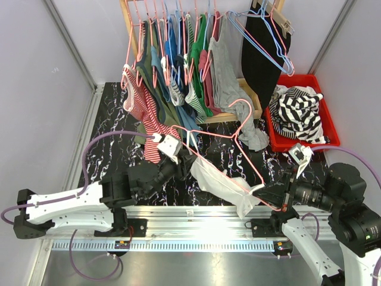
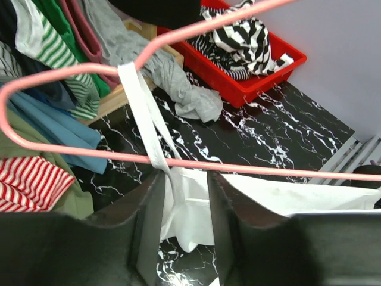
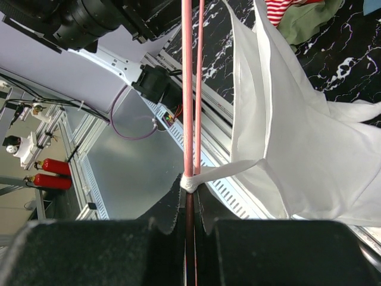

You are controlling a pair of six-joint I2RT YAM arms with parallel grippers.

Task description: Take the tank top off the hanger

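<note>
A pink wire hanger (image 1: 240, 102) lies slanted over the black marble table, and a white tank top (image 1: 217, 179) droops from it. My right gripper (image 1: 265, 193) is shut on the hanger's near corner. In the right wrist view the hanger (image 3: 187, 89) runs straight out of the right gripper (image 3: 190, 189), with one strap bunched at the fingertips and the tank top (image 3: 297, 149) hanging to the right. In the left wrist view the other strap (image 2: 140, 101) loops over the hanger (image 2: 71, 68) and runs down between the spread fingers of my left gripper (image 2: 183, 176), against the left finger.
A clothes rack (image 1: 178, 53) crowded with hung garments stands at the back. To its right sits a red bin (image 1: 330, 128) holding striped clothes. A grey garment (image 1: 253, 137) trails onto the table. A metal rail (image 1: 196, 214) borders the near edge.
</note>
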